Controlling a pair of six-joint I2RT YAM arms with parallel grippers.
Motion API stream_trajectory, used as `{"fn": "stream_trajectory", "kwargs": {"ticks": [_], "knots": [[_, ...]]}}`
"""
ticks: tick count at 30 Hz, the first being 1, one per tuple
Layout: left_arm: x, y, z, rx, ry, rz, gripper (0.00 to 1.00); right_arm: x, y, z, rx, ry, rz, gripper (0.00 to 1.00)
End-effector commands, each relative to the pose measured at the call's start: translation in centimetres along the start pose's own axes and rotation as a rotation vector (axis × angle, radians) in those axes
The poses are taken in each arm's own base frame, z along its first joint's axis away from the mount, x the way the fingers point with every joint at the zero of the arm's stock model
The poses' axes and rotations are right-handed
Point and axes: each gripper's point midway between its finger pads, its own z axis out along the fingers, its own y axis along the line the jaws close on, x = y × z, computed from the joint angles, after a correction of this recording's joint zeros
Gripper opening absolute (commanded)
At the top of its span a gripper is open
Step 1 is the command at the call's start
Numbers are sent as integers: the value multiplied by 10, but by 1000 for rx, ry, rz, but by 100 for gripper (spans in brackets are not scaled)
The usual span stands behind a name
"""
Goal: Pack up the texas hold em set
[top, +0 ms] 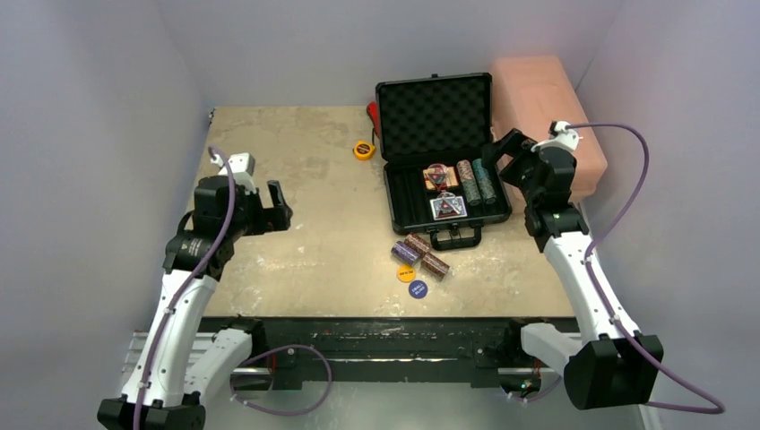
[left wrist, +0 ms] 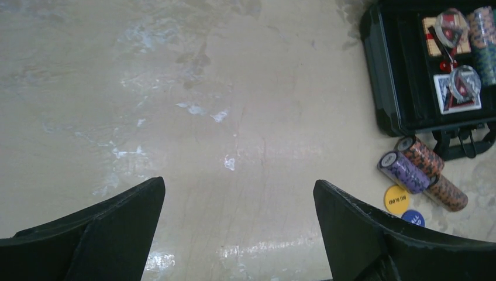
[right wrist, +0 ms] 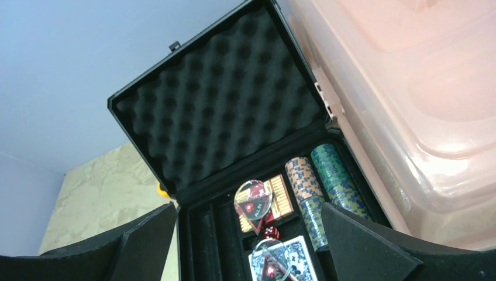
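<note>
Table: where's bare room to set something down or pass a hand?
The widest bare patch is the table's left half, bordered by the tape measure and case. The near strip left of the yellow button is free too. It's crowded in front of the case, around the chip stacks and blue button.

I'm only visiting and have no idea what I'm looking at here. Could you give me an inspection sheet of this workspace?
Surface: worn beige table with pale scuffs.
Job's things: black case open, foam-lined lid up; chip rows and decks inside; three chip rolls, yellow button and blue button on the table in front of it.
Clutter: tape measure left of the case; pink box on its other side.
Claws: left claw open, empty, over bare table; right claw open, empty, above the case.
Cables: a purple cable loops off each arm.
Surroundings: plain grey walls.
</note>
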Motion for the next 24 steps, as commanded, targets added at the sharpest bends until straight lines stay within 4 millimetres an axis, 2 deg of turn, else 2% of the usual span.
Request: {"fn": "stream_trajectory", "kwargs": {"ticks": [1, 3, 10, 16, 24], "knots": [[5, -27, 4, 106, 42, 97, 99, -4, 14, -7, -31, 58, 1, 99], [10, -33, 5, 120, 67, 113, 98, 5, 10, -10, -10, 104, -10, 99], [21, -43, 9, 162, 127, 115, 95, 34, 19, -26, -42, 237, -85, 99], [28, -48, 11, 179, 168, 119, 94, 54, 41, -41, -78, 310, -151, 99], [31, -54, 9, 209, 182, 114, 91, 83, 49, -60, -154, 445, -217, 99]]}}
